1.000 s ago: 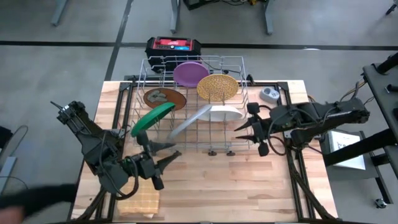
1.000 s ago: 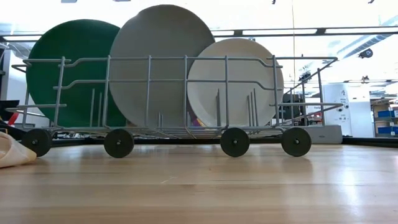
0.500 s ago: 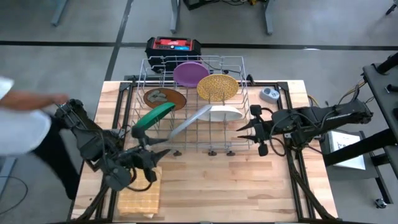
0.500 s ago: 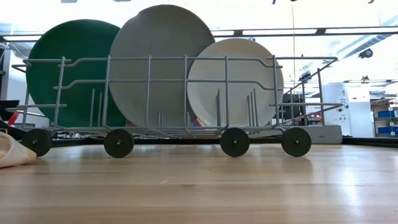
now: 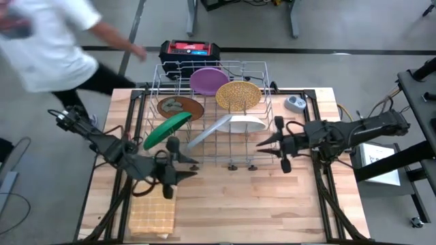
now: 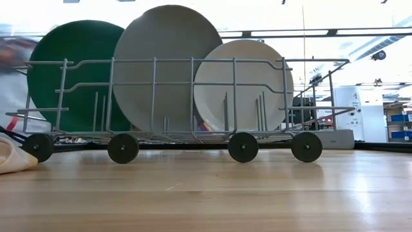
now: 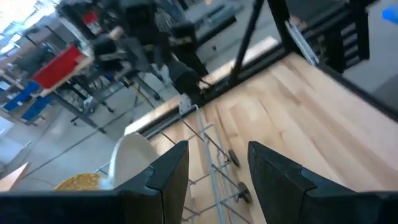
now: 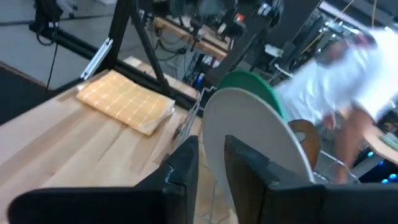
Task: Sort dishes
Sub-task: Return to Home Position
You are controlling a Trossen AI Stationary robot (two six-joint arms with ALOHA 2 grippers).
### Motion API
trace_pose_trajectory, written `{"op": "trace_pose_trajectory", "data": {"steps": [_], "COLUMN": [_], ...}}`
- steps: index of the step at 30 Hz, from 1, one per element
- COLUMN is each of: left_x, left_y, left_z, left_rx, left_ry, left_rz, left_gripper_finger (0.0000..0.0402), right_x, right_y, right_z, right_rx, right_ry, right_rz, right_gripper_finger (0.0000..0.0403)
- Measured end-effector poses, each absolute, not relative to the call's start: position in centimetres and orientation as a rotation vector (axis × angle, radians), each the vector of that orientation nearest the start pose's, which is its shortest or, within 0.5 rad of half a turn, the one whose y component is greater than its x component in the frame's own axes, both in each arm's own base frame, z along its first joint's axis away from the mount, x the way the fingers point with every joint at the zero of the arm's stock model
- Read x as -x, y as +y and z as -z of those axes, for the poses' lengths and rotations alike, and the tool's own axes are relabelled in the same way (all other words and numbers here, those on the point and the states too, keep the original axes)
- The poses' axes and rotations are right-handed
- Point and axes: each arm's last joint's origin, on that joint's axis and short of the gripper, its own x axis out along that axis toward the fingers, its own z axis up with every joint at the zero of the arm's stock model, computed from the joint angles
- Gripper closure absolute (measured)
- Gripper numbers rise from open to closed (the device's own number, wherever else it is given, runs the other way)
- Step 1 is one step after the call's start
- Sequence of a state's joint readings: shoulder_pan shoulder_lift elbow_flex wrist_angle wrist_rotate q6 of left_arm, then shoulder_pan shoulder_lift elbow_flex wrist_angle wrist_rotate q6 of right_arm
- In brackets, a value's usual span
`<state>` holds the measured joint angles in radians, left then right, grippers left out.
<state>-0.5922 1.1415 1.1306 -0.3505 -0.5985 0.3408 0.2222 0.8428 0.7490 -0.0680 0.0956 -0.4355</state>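
Observation:
Six plates stand on edge in a wire rack (image 5: 262,88): purple (image 5: 208,80), yellow speckled (image 5: 238,95), brown blotched (image 5: 180,107), green (image 5: 167,128), grey (image 5: 206,134) and white (image 5: 246,124). The low view shows the green (image 6: 71,71), grey (image 6: 167,64) and white (image 6: 248,84) plates leaning in the rack's slots. My left gripper (image 5: 188,167) is open at the rack's near left corner, just below the green plate. My right gripper (image 5: 269,151) is nearly closed at the rack's right side, near the white plate. Neither touches anything.
A tan waffle cloth (image 5: 152,216) lies at the table's near left. A small grey-blue gadget (image 5: 295,103) sits right of the rack. A red-and-black box (image 5: 191,50) stands behind the table. A person (image 5: 48,47) in a white shirt moves past the far left corner.
My left gripper has turned and come down a little, staying near the rack's near left corner. A person has walked in from the left and along the table's far left side. The plates have kept still.

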Motion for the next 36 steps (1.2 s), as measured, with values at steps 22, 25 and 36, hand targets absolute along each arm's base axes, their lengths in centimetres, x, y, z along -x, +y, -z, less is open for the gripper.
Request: {"op": "trace_pose_trajectory", "data": {"steps": [22,25,36], "left_x": [-12.7,-12.2,-9.5], "left_y": [-5.3,-4.9,-2.8], "left_z": [-32.9,-32.5,-31.6], "left_rx": [-0.525,-0.513,-0.428], "left_ry": [0.206,0.206,0.232], "left_rz": [-0.732,-0.766,-0.972], "left_gripper_finger": [0.0398,0.0400,0.0401], "right_x": [-14.7,-14.7,-14.7], "right_y": [2.8,2.8,2.8], "right_z": [-24.4,-24.2,-23.5], "right_rx": [0.280,0.279,0.259], "right_ry": [0.181,0.171,0.186], "right_rz": [-0.059,-0.057,-0.057], "right_gripper_finger": [0.0397,0.0397,0.0397]}}
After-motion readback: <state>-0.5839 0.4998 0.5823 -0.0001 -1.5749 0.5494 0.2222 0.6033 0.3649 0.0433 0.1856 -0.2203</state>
